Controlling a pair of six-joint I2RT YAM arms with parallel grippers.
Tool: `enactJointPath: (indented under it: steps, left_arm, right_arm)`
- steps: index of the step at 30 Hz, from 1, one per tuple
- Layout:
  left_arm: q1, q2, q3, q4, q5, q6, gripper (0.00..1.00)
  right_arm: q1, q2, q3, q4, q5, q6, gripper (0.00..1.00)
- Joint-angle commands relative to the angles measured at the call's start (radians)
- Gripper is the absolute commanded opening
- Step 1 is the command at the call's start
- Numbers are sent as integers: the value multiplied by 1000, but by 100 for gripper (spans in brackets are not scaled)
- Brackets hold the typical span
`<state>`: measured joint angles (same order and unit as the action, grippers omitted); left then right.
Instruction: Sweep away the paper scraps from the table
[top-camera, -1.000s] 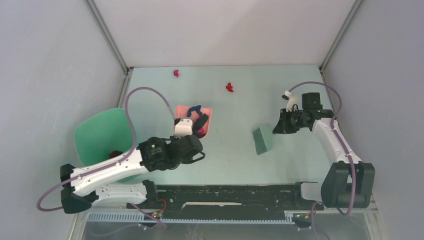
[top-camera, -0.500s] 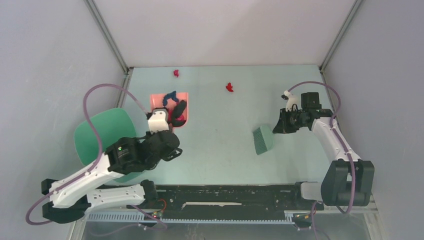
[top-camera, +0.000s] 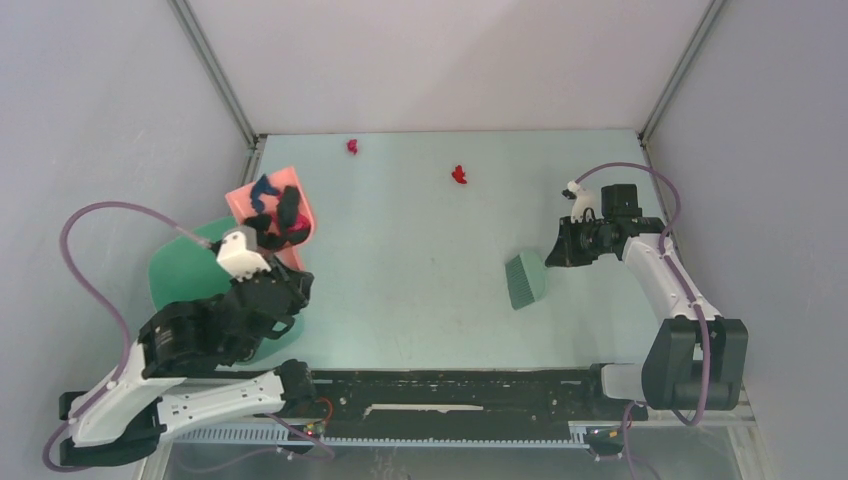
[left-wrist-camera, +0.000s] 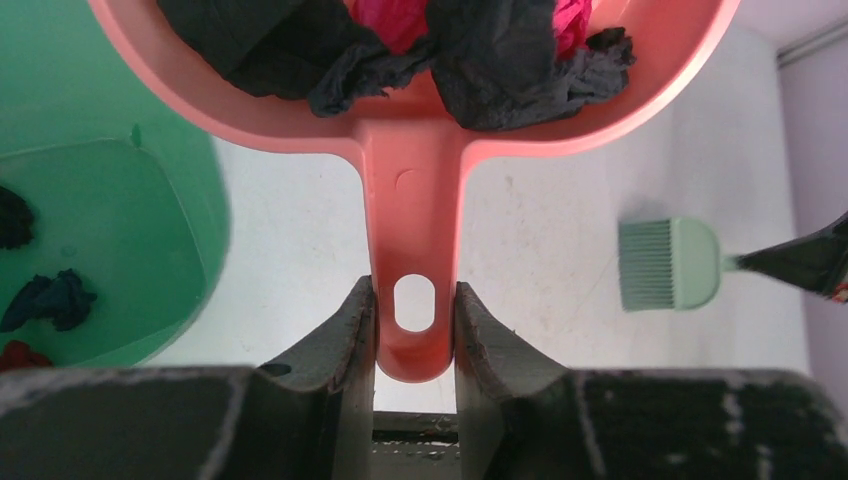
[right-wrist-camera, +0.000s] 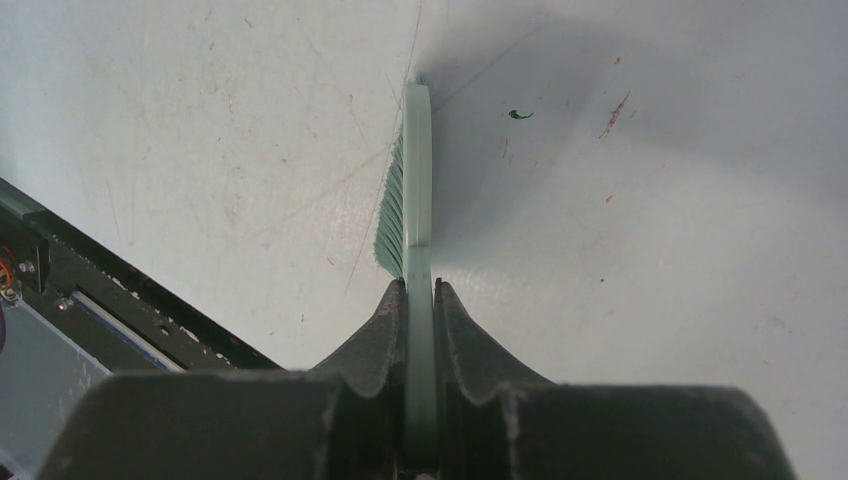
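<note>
**Mara:** What is the left end effector (left-wrist-camera: 415, 300) doing?

**Jon:** On my left wrist feed its two fingers pinch the end of the pink dustpan (left-wrist-camera: 410, 190) handle, one on each side of the hanging hole. The pan's bowl fills the top of that frame, loaded with black and magenta paper scraps (left-wrist-camera: 470, 70).

**Mara:** Where does the pan sit overall?

**Jon:** In the overhead view it is in the upper left of the frame, at the left edge of the counter (top-camera: 420, 260). Its near corner overlaps the far rim of the green bin (top-camera: 185, 270). It is well above the counter.

**Mara:** Can you see inside the bin?

**Jon:** Only on the left wrist feed: dark blue, black and red bits lie on its floor, at the left edge of the frame. From overhead my own arm covers most of it.

**Mara:** Any scraps loose on the counter?

**Jon:** Two, which I see only from overhead: a red one (top-camera: 459, 175) at upper centre and a magenta one (top-camera: 352, 146) further left, by the far edge. They lie well apart.

**Mara:** And the right side?

**Jon:** The right end effector (right-wrist-camera: 420, 295) is closed on the handle of the green brush (right-wrist-camera: 415, 180). My right wrist feed shows the brush edge-on, bristles pointing to frame left. From overhead its head sits right of centre.
</note>
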<state>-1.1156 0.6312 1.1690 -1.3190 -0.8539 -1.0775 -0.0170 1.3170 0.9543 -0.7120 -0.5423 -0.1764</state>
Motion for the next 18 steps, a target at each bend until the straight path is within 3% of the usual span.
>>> enactJointPath:
  steps: [1,18]
  left_arm:
    - [5,-62,8,-7,-102,-116,0]
    - [5,-281,-102,10,-176,-524,0]
  right_arm:
    - [14,18,-3,-3,25,-20,0]
    - [15,18,-4,-10,25,-23,0]
